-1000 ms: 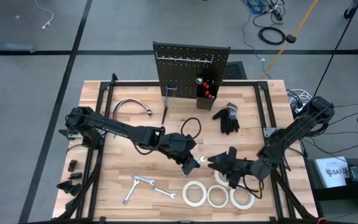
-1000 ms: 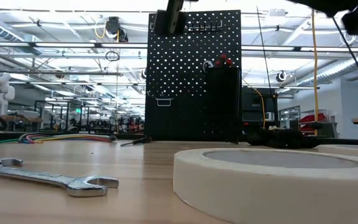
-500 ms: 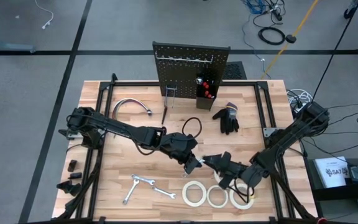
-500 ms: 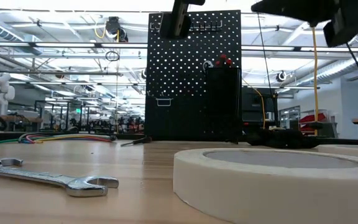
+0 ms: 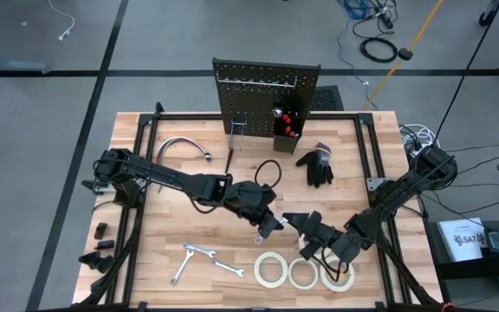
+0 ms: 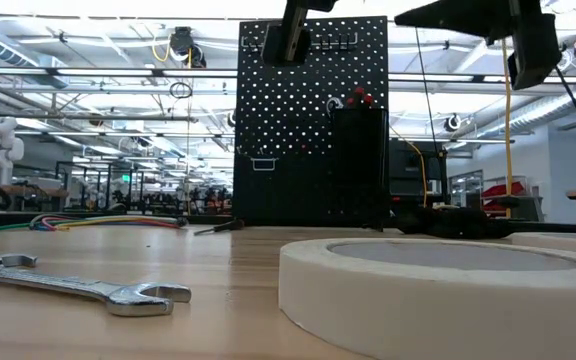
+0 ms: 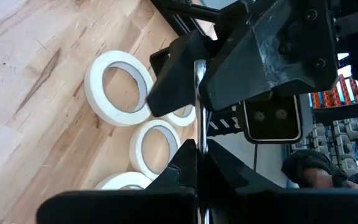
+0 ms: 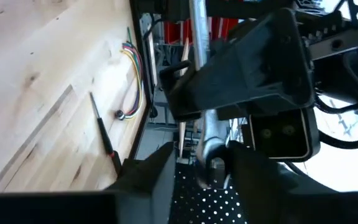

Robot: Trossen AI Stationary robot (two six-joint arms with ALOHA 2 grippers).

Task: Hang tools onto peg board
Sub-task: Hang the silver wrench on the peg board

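A silver wrench (image 7: 199,124) hangs above the table's middle between my two grippers. My left gripper (image 5: 269,224) is shut on it. My right gripper (image 5: 295,228) comes from the right and is closing on the same wrench (image 8: 199,74). The black peg board (image 5: 267,91) stands upright at the far edge, with hooks and a small bin holding red-handled tools (image 5: 286,121). Four white tape rolls (image 5: 302,273) lie flat near the front edge. Three more wrenches (image 5: 199,257) lie flat at the front left. My left gripper pinches the wrench's shaft (image 7: 199,163) between its two fingers. The shaft runs on ahead past the fingertips, and the wrench is clear of the table. My right gripper takes the wrench's free end (image 8: 213,158) between its two fingers, coming level from the table's right. In the left wrist view its fingers (image 7: 174,78) sit on both sides of the shaft, just ahead of my left fingertips.
A black glove (image 5: 316,165) lies right of the peg board. A curved bundle of coloured cables and a thin screwdriver (image 5: 230,158) lie at the far left. A black cable loop (image 5: 267,176) lies behind my left gripper. Black frame rails (image 5: 137,173) edge the table.
My right gripper has moved toward the table's left and a little down, up to my left gripper, rolling its wrist as it went. Its fingers are closing in around the wrench's free end. My left gripper has kept the wrench almost still.
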